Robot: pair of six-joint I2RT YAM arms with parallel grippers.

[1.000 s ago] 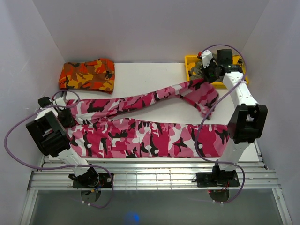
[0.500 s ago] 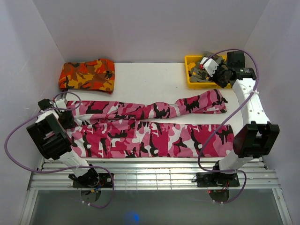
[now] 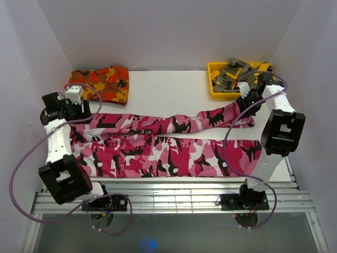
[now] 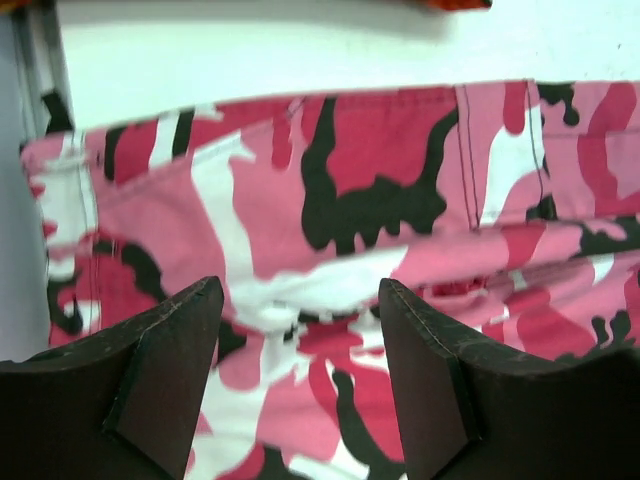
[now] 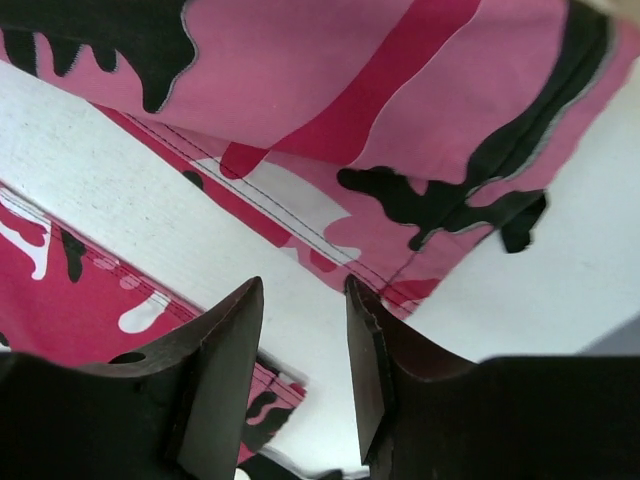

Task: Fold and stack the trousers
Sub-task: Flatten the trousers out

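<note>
The pink, magenta, white and black camouflage trousers [image 3: 168,142] lie flat across the table, waist at the left, both legs stretched to the right. My left gripper [image 3: 79,109] is open and empty, hovering over the waist end [image 4: 330,200]; its gap [image 4: 300,300] frames the fabric. My right gripper [image 3: 243,105] is open and empty, over the cuff of the far leg [image 5: 400,120]. In its view the gap [image 5: 303,300] frames bare white table between the two legs.
Folded orange-red camouflage trousers [image 3: 98,83] lie at the back left. A yellow bin [image 3: 215,90] at the back right holds olive-grey camouflage trousers [image 3: 231,74]. White walls close in on the left, back and right. A metal rail [image 3: 168,197] runs along the front edge.
The right gripper let go of the far leg, which now lies flat, then dropped from the bin to the cuff. The left arm swung up and out over the waist.
</note>
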